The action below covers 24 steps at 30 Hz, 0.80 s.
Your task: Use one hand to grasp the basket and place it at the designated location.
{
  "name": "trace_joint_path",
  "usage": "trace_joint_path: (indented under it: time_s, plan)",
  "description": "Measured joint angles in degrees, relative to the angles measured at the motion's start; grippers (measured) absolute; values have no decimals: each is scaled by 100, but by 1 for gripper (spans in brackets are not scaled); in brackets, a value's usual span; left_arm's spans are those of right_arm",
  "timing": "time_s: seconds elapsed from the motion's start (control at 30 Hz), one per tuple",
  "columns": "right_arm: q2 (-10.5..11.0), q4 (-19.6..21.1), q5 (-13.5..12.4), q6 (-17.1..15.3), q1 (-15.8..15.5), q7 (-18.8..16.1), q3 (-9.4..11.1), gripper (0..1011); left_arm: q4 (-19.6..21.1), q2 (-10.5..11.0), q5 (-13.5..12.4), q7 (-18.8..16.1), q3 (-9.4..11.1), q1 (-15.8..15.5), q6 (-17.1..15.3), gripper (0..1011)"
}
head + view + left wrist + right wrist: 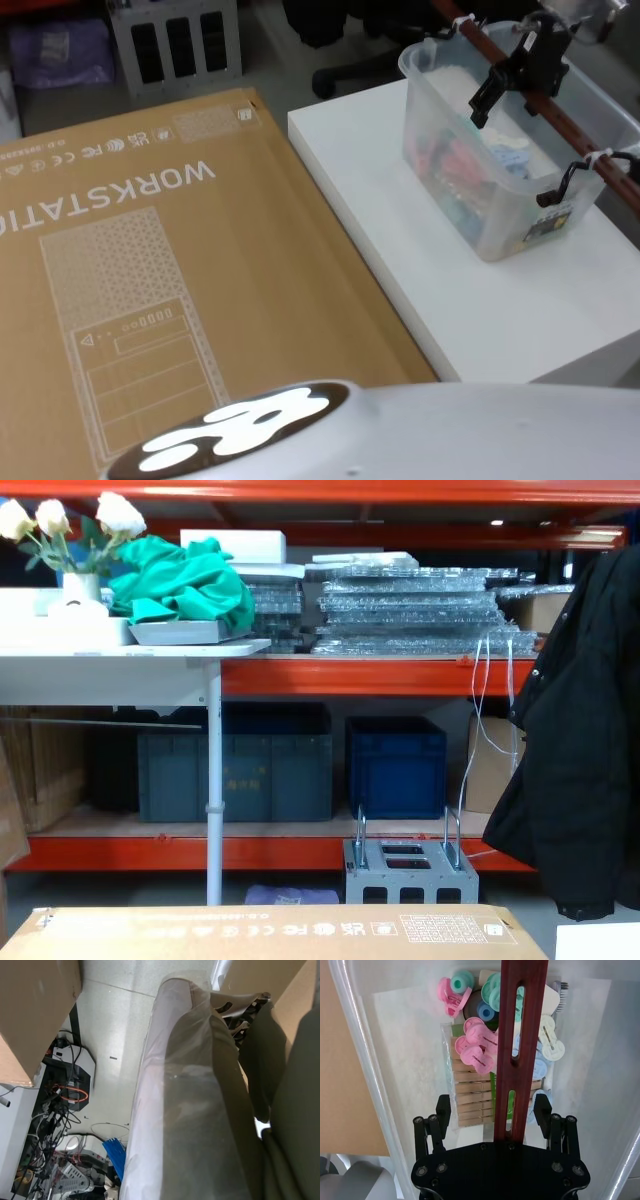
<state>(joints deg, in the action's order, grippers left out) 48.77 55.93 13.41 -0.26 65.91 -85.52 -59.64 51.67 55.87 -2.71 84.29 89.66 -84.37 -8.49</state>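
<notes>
Cardboard box near left, white table right, basket of pegs at its far end, right gripper above, jaws spread astride the reddish-brown handle, not pinching.

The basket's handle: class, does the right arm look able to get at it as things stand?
Probably yes. The right gripper hangs directly over the basket, its jaws open on either side of the handle bar. Nothing sits between jaws and bar; the clothes pegs lie lower, inside it.
</notes>
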Motion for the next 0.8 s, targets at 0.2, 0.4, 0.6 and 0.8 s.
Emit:
trace_joint_path:
  time_s: [0.2,0.4,0.6,0.8]
  plan:
    - [-55,-70,-2,7,18,7,-81,944,-3,0,-1,0,0,0,0,0]
    - [18,26,-46,-11,-18,76,-84,817,-1,0,0,0,0,0,0,0]
    - [81,100,-89,-54,-37,101,-92,620,-1,0,-1,0,0,0,0,0]
    - [153,177,-126,-80,-57,123,-88,416,-2,0,0,0,0,0,0,0]
